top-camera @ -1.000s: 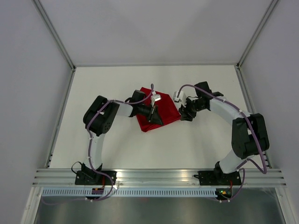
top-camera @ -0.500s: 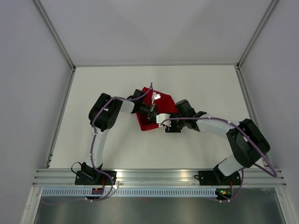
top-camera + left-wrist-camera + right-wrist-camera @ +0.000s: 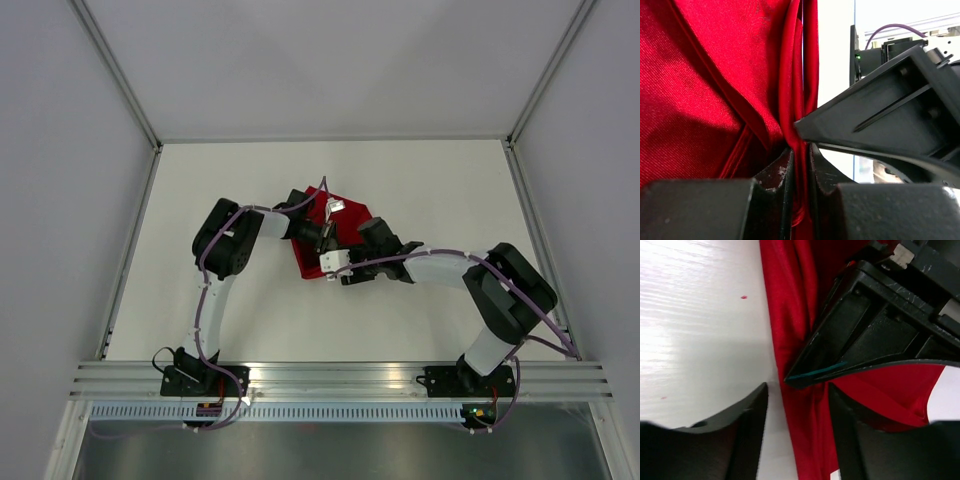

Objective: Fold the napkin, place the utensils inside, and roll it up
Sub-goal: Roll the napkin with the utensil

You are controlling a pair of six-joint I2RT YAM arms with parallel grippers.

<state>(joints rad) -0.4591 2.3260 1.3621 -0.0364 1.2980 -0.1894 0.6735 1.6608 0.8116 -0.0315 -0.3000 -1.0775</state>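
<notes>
Fig. A silver aluminium rail [image 3: 340, 375] along the near edge of the white table [image 3: 440, 190] is carrying both arm bases. Above it, the two arms are angling inward, and their grippers are sitting just beside each other at mid-table. The right gripper [image 3: 797, 388] is standing released. Its black fingers [image 3: 747, 430] are straddling the edge of the plain deep-red cloth napkin [image 3: 353, 217], one over bare table and the other over cloth, without pinching. Just beyond, the left gripper [image 3: 800, 160] is clenching a bundle of stacked red folds between its nearly closed fingers [image 3: 777, 175]. The napkin is lying bunched and folded on the table top beneath both grippers, with its far corner showing past them.
</notes>
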